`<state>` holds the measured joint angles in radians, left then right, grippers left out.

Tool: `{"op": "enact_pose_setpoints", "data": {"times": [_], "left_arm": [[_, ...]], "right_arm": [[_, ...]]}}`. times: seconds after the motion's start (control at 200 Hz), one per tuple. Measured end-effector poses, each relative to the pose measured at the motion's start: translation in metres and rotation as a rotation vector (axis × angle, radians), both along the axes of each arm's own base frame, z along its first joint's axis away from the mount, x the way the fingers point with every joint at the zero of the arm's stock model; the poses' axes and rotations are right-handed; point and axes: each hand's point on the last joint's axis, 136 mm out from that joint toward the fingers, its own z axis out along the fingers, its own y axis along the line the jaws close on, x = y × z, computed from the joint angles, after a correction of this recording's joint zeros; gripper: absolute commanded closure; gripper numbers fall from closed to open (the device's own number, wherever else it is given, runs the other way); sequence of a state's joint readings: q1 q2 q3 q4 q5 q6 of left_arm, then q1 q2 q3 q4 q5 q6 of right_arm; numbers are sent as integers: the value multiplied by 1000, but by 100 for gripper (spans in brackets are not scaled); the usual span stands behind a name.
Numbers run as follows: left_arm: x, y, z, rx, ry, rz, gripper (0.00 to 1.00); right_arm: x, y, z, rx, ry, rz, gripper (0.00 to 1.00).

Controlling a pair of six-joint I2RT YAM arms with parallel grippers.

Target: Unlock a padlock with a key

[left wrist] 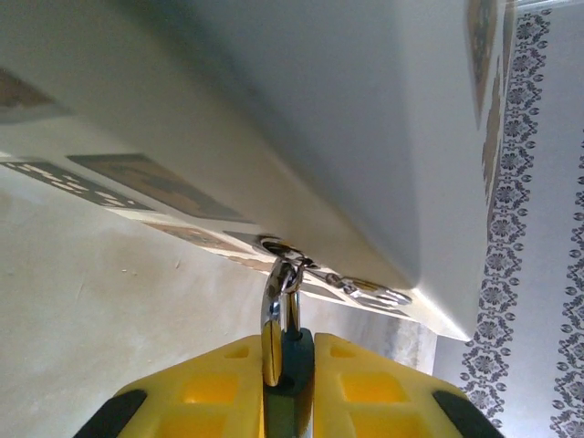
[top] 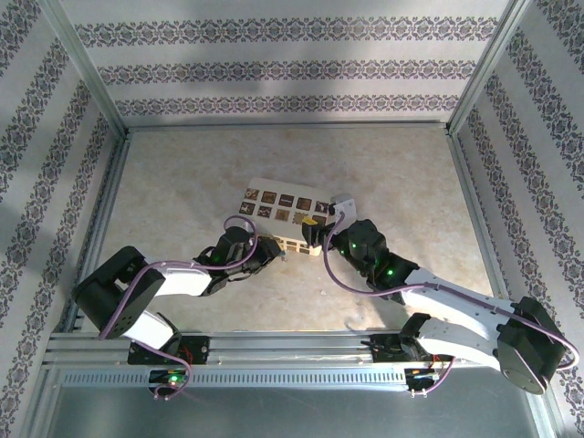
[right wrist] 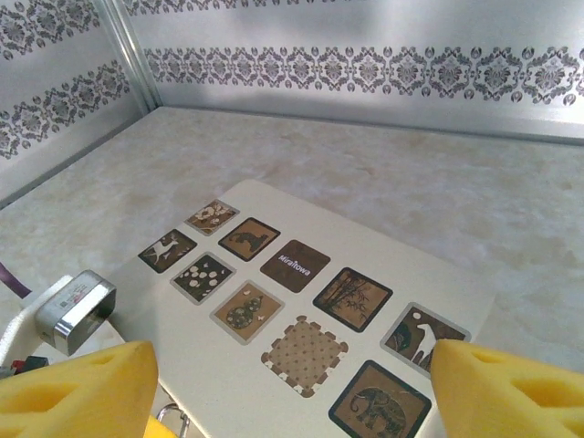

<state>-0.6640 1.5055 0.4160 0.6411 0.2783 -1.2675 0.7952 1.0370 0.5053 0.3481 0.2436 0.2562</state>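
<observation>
The padlock (left wrist: 303,356) has a blue body and a silvery shackle (left wrist: 276,306). The shackle hooks through a small ring on the underside edge of the cream box (left wrist: 274,109). One shackle leg enters the body; the other ends free beside it. My left gripper (left wrist: 290,345) is shut on the padlock body, a yellow finger on each side, at the box's near edge (top: 271,250). My right gripper (right wrist: 292,401) stands wide open above the tiled lid (right wrist: 401,274), at the box's right end (top: 319,228). Nothing is between its fingers (right wrist: 82,392). The key is hidden.
The cream box (top: 274,205) lies mid-table with several dark square tiles on top. A silvery metal block (right wrist: 78,310) sits left of the right gripper. Patterned walls (top: 292,68) and metal frame rails enclose the table on three sides.
</observation>
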Motion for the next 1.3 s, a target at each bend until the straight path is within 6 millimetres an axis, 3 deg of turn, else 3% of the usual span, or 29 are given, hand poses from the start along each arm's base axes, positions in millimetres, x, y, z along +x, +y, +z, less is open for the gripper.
{"op": "enact_pose_setpoints", "data": {"times": [0.435,0.68,1.004,1.144,1.299], "left_arm": [[0,2,3,13,-14,7,64],[-3,17,41,41,-109,30,55],[-3,64,82,204,-222,93,30],[7,98,79,257,-202,156,25],[19,130,71,279,-167,200,22]], "right_arm": [[1,-7,-12,-18,41,-8,19],[-1,-13,-15,-27,65,-3,16],[2,-23,-23,17,139,-9,1],[9,-36,-28,87,200,-44,2],[16,-50,-46,172,314,-85,2]]}}
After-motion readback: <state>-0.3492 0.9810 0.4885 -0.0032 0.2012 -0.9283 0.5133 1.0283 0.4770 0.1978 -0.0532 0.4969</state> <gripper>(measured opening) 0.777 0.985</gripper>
